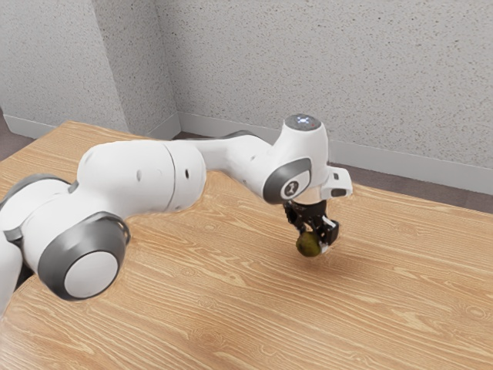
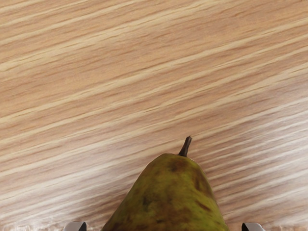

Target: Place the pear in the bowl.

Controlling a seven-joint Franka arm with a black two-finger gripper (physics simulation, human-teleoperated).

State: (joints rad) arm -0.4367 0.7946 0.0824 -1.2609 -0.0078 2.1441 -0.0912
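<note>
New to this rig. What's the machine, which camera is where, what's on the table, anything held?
The machine is a white robot arm with a black gripper at its end, rendered by a simulator. The exterior view comes from a camera at the arm's side; the arm reaches in from that view's left. The wrist view comes from a camera on the arm's hand, looking at the wood-grain table below.

The one object at the gripper is a mottled green-brown pear with a short dark stem. I can't tell whether it is gripped, or whether it touches the table.
</note>
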